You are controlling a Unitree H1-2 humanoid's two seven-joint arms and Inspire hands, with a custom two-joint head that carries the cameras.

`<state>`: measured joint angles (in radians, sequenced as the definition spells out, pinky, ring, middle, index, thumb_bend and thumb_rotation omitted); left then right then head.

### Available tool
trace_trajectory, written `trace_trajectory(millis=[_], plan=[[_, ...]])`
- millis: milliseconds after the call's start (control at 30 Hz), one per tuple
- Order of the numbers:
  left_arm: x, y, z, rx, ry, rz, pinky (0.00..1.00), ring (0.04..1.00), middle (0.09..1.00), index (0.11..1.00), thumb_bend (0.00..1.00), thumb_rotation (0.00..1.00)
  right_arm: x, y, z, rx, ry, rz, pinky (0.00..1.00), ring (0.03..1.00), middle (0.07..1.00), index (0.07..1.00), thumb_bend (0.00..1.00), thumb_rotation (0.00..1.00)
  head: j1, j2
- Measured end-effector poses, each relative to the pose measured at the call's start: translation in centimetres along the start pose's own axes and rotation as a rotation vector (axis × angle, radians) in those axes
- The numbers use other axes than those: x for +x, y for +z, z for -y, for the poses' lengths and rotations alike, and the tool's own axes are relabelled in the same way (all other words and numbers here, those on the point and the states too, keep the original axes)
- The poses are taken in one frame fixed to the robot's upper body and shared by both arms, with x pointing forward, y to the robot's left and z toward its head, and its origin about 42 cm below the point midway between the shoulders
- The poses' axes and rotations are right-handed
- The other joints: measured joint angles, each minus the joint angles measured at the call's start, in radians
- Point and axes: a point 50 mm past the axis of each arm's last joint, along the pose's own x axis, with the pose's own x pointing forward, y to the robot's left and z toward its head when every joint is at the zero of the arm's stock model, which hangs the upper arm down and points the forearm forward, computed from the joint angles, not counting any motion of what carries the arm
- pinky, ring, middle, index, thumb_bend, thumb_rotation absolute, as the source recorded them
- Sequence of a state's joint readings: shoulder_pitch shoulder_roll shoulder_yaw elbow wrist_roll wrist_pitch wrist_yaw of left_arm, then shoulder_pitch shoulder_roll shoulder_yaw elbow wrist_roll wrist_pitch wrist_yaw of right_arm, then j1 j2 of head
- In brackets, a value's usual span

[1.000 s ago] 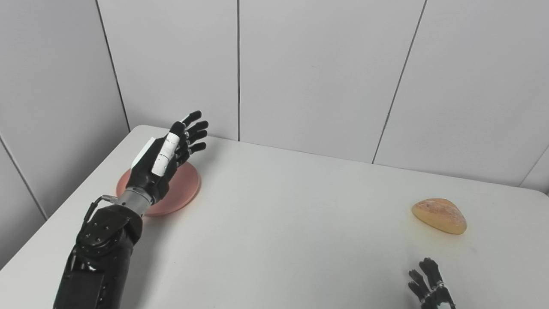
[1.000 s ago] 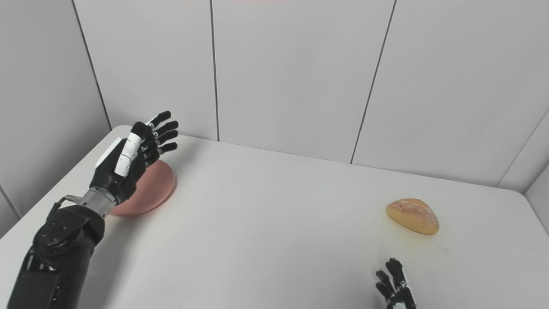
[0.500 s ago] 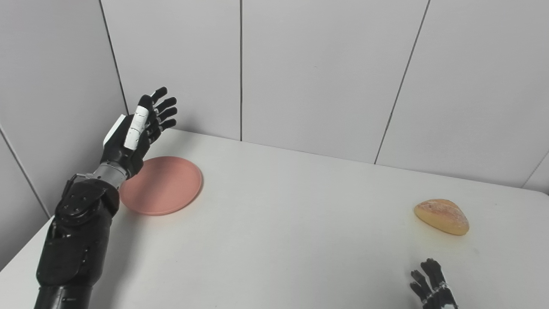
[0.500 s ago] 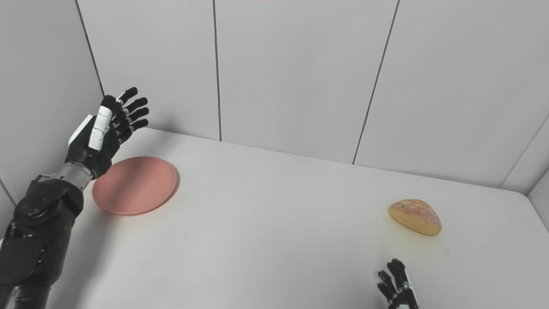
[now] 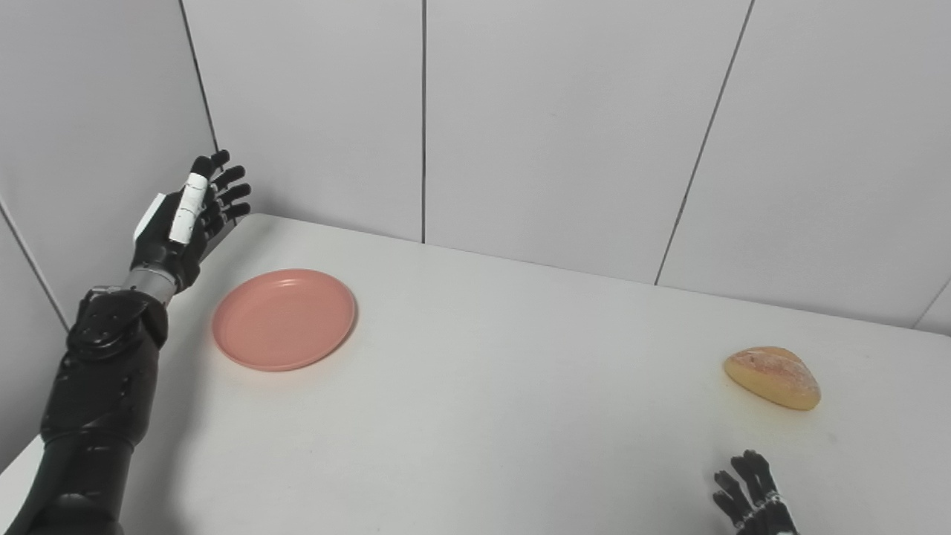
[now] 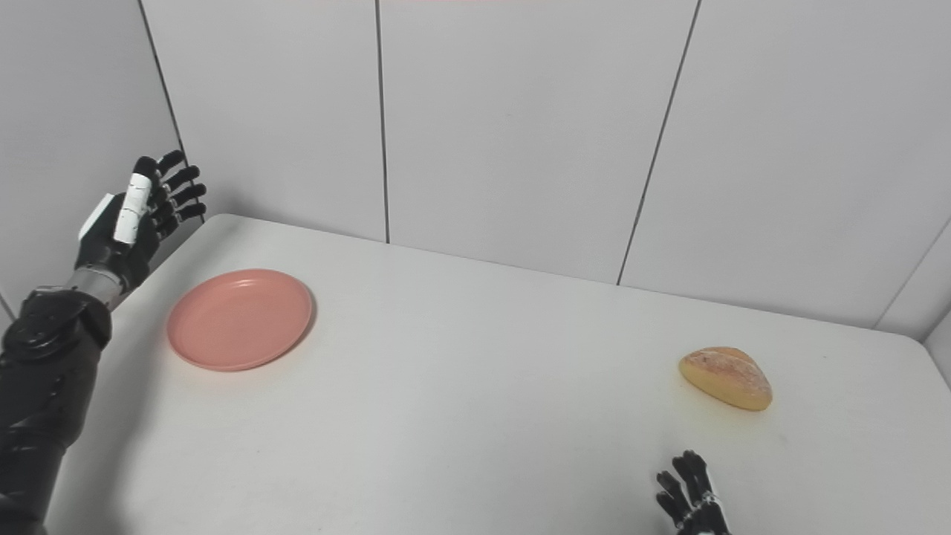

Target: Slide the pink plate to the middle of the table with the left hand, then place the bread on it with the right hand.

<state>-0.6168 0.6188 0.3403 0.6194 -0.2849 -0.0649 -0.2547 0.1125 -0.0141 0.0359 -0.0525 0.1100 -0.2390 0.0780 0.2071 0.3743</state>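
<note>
Left eye view showed me the black left hand [image 5: 182,223] raised with fingers spread, empty, beyond the table's left edge and apart from the round pink plastic plate [image 5: 284,319], which lay flat on the white table [image 5: 475,416] near its left end. My right hand [image 5: 752,494], fingers apart, held nothing near the golden-brown oval bread roll [image 5: 773,377].

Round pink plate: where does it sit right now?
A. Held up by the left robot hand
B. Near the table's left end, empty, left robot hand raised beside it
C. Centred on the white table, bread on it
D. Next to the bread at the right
B: the round pink plate lies empty near the left end of the white table, apart from the raised, open left robot hand; the golden bread roll lies far right.
</note>
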Motion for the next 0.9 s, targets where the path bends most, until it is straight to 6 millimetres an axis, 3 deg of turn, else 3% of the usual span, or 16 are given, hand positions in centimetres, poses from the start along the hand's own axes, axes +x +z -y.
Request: trace_trajectory(millis=[167, 567, 733, 900], plan=[[0.0, -1.3, -0.5, -0.008, 0.03, -0.013, 0.82, 0.837, 0.889, 0.922, 1.0, 0.89, 0.0, 0.0, 0.1, 0.003, 0.0, 0.0, 0.9, 0.89, 0.938, 0.94, 0.81, 1.0, 0.002, 0.006], [-0.5, -3.3, -1.2, -0.049, 0.132, -0.04, 0.84, 0.871, 0.907, 0.934, 0.99, 0.88, 0.0, 0.0, 0.1, 0.009, -0.001, -0.006, 0.9, 0.887, 0.937, 0.943, 0.79, 1.0, 0.003, 0.005], [-1.3, -6.1, -0.7, -0.072, 0.154, -0.116, 0.85, 0.872, 0.91, 0.92, 0.98, 0.86, 0.0, 0.0, 0.2, 0.013, 0.008, -0.006, 0.9, 0.891, 0.939, 0.943, 0.79, 1.0, 0.026, -0.006], [-2.0, -8.0, 0.3, -0.08, 0.152, -0.152, 0.79, 0.839, 0.878, 0.91, 1.0, 0.85, -0.1, -0.1, 0.4, 0.024, 0.007, -0.009, 0.91, 0.896, 0.944, 0.95, 0.8, 1.0, 0.074, -0.034]])
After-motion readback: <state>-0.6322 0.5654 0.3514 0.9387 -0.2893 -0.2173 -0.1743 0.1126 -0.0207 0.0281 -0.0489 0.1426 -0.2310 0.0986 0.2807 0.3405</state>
